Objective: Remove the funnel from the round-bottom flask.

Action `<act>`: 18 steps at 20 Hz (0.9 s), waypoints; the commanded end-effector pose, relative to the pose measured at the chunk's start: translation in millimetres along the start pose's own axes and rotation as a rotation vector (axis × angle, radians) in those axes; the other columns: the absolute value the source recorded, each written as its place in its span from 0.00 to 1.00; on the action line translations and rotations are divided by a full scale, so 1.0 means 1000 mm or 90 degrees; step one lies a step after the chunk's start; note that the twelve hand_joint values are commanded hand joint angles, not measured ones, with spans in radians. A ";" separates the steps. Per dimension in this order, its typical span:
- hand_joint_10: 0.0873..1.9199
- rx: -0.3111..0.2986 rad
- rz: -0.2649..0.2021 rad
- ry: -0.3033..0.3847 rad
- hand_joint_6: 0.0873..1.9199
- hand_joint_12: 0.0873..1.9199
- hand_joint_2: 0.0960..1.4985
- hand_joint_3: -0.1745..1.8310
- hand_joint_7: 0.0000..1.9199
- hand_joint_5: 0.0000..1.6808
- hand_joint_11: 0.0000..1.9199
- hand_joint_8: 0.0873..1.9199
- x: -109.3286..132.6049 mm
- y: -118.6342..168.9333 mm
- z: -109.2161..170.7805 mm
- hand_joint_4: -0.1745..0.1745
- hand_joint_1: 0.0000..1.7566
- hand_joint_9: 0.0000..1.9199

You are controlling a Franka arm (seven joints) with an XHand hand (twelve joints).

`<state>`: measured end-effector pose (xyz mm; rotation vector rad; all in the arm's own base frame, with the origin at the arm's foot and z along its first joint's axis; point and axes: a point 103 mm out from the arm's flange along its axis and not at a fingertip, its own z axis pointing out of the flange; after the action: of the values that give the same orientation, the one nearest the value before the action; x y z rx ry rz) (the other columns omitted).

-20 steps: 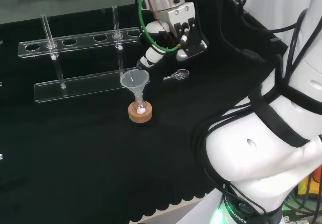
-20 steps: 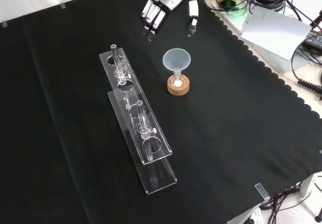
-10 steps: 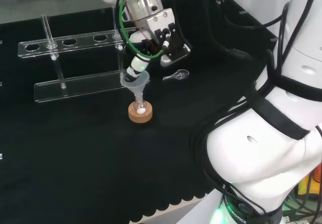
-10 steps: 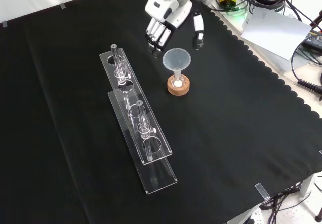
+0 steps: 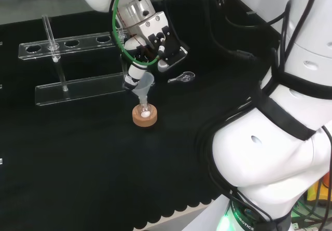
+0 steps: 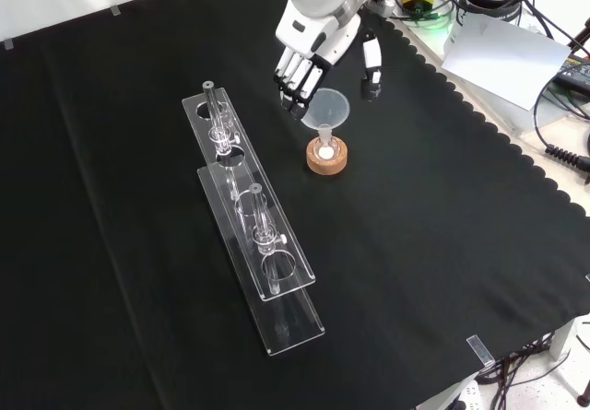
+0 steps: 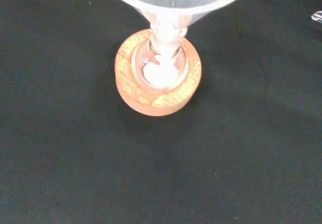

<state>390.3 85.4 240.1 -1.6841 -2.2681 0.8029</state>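
A black cloth (image 6: pixel 442 244) covers the bench. On it, at the left of the front view, stands a long clear rack (image 6: pixel 253 235) with two tiers and round holes, holding thin glass tubes. The hand (image 6: pixel 313 46) comes in from the top of the front view and hangs over the funnel (image 6: pixel 324 111); its fingers (image 6: pixel 293 80) are spread and nearly straight, pointing down at the funnel's left rim, with the thumb (image 6: pixel 371 64) apart on the right side, so the hand is open and holds nothing. In the head view the fingers (image 5: pixel 134 72) reach the funnel's (image 5: pixel 143 84) rim; whether they touch it I cannot tell. The funnel sits upright with its stem in the neck of the flask (image 7: pixel 160 65), which holds some white matter and rests in a cork ring (image 7: pixel 158 85) near the cloth's middle. A small clear spoon (image 5: pixel 182 77) lies just right of the funnel in the head view.
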 end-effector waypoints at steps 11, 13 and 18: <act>0.37 0.061 0.020 -0.069 0.00 0.74 0.44 0.22 0.00 0.08 0.14 0.17 -0.002 0.019 0.018 0.32 0.32 0.10; 0.37 0.063 0.022 -0.077 0.00 0.74 0.44 0.22 0.00 0.08 0.14 0.17 -0.003 0.020 0.020 0.32 0.32 0.10; 0.37 0.075 0.023 -0.124 0.00 0.74 0.44 0.22 0.00 0.08 0.14 0.17 -0.001 0.023 0.025 0.32 0.32 0.10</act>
<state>398.4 81.7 212.0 -1.6704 -2.2492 1.0535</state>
